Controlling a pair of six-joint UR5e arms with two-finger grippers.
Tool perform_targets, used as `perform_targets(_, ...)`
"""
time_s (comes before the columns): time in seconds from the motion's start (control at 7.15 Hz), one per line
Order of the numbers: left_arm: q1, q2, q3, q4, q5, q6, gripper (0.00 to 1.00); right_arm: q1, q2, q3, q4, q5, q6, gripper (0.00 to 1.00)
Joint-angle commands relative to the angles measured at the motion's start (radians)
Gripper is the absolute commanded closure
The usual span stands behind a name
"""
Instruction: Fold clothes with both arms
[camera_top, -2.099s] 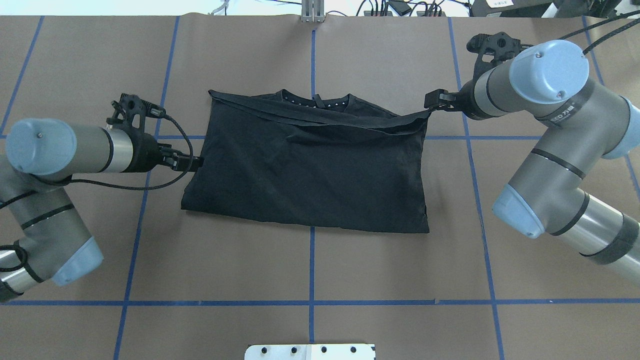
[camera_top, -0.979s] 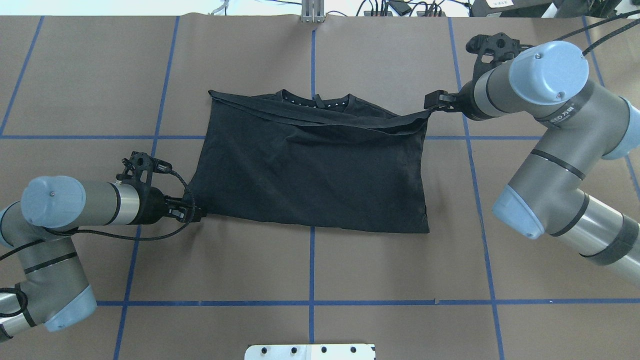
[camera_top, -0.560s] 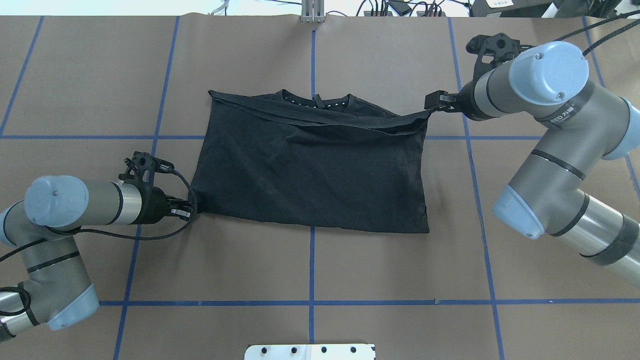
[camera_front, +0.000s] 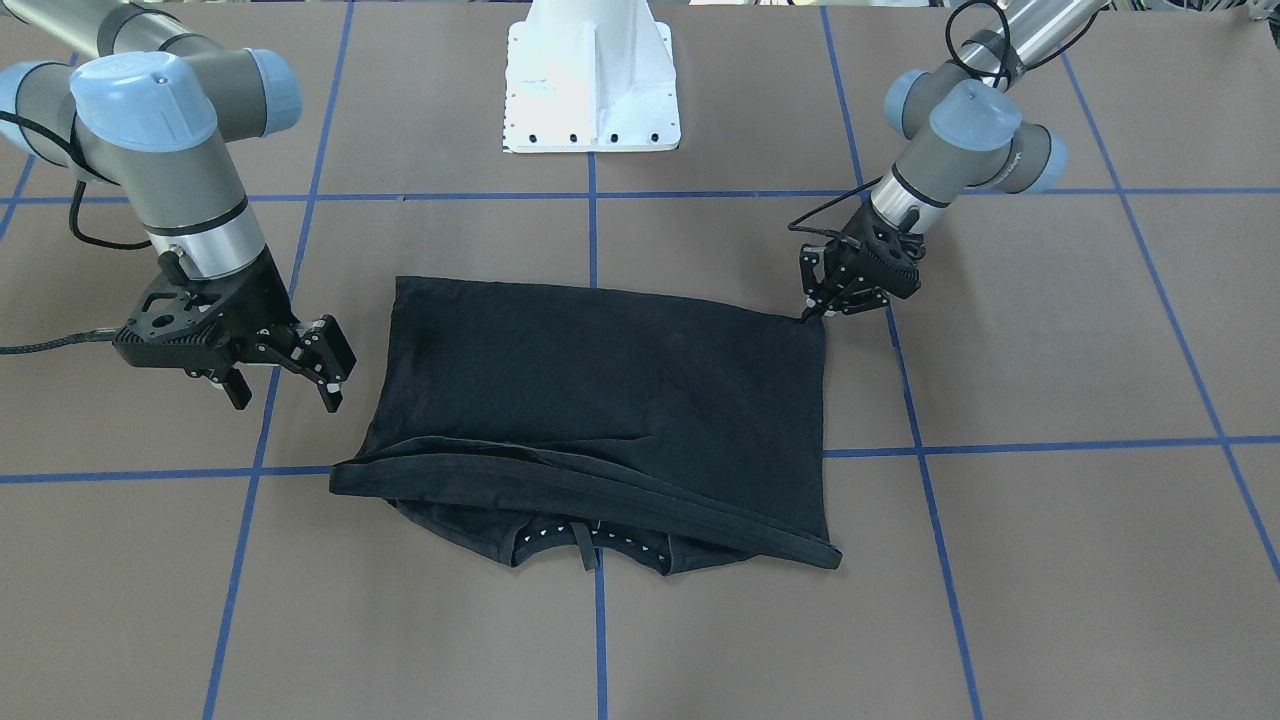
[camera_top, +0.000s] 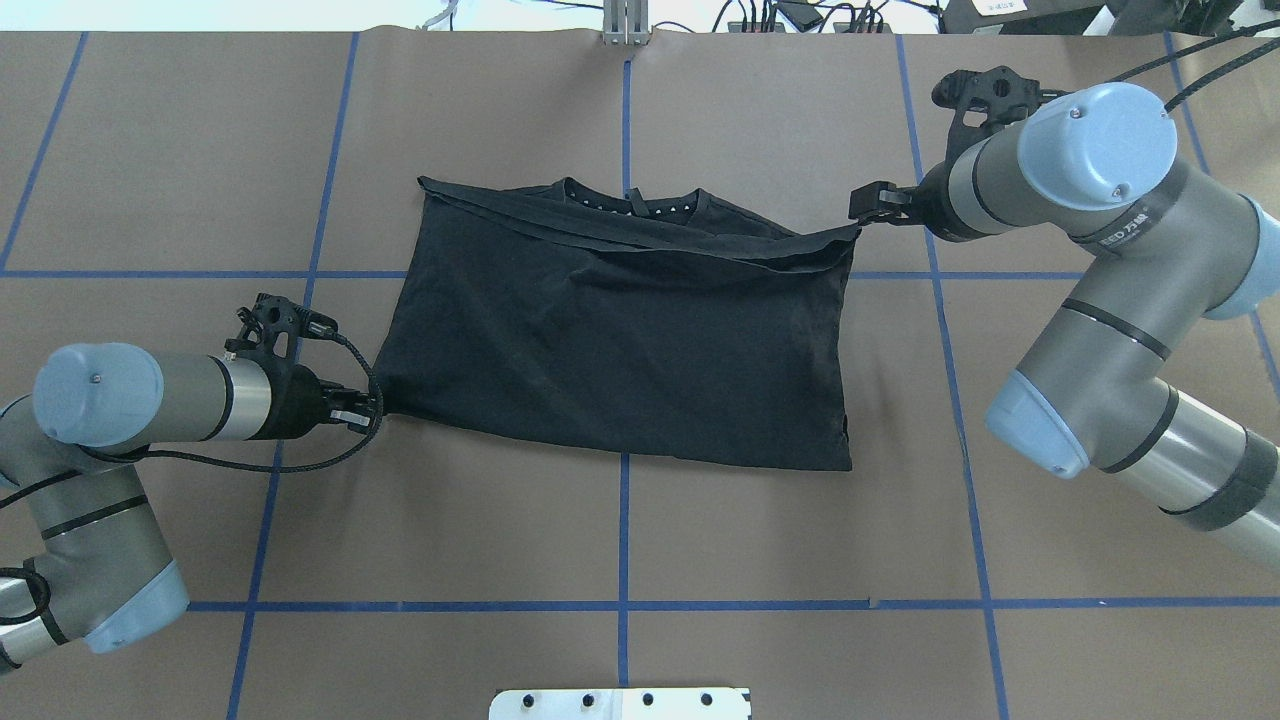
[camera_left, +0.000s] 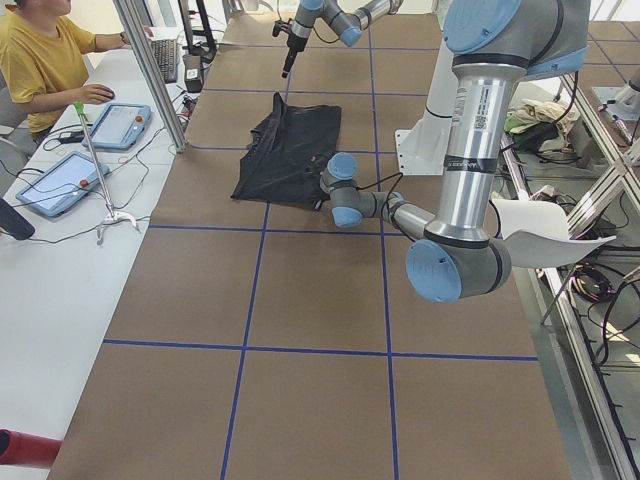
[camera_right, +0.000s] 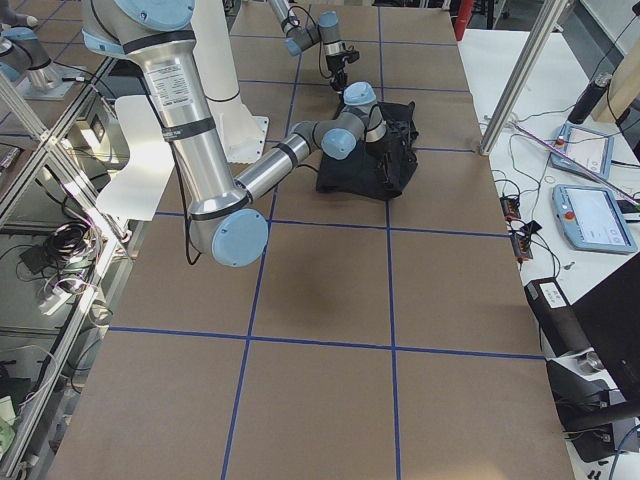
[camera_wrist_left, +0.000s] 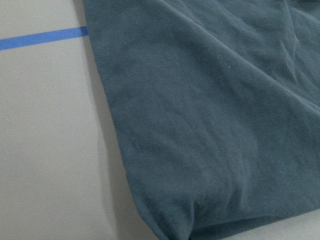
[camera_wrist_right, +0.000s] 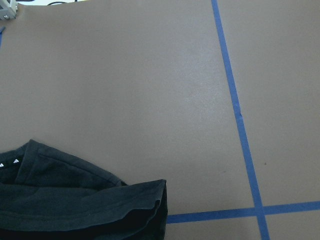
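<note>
Black T-shirt (camera_top: 620, 350) folded on bench (camera_top: 700, 540), mid-frame. Overhead view: left tool (camera_top: 372, 410) clamped on lower-left corner; right tool (camera_top: 860, 206), jaws apart, just beside upper-right corner.

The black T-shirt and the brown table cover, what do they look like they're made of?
T-shirt: soft, matte knit fabric, likely cotton jersey. It drapes, creases and has stitched hems.
Table cover: a flat, dull brown sheet, probably kraft paper or similar, with no sheen or weave showing.
Blue grid lines: these look like adhesive tape, slightly uneven at the joins.
</note>
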Motion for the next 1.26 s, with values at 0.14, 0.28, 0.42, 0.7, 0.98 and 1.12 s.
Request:
perform_targets(0.14, -0.217, -0.124, 0.192, 0.009, -0.008, 0.215, 1.0, -0.004, 0.002, -0.003, 0.0, 0.001, -0.002, 0.0)
perform_targets(0.28, -0.277, -0.259, 0.359, 0.009, -0.009, 0.266, 1.0, -0.004, 0.002, -0.003, 0.0, 0.001, -0.002, 0.0)
perform_targets(0.42, -0.325, -0.393, 0.528, 0.009, -0.009, 0.309, 1.0, -0.006, 0.002, -0.005, 0.0, 0.001, -0.002, 0.0)
perform_targets(0.7, -0.367, -0.598, 0.784, 0.01, -0.005, 0.339, 1.0, -0.012, 0.005, -0.005, 0.0, -0.002, 0.0, 0.0)
perform_targets(0.98, -0.373, -0.644, 0.841, -0.007, -0.006, 0.34, 0.22, -0.022, 0.012, -0.001, 0.0, -0.005, 0.009, 0.0)
perform_targets(1.12, -0.379, -0.585, 0.798, -0.064, -0.009, 0.34, 0.0, -0.047, 0.027, -0.006, 0.002, -0.013, 0.024, 0.0)
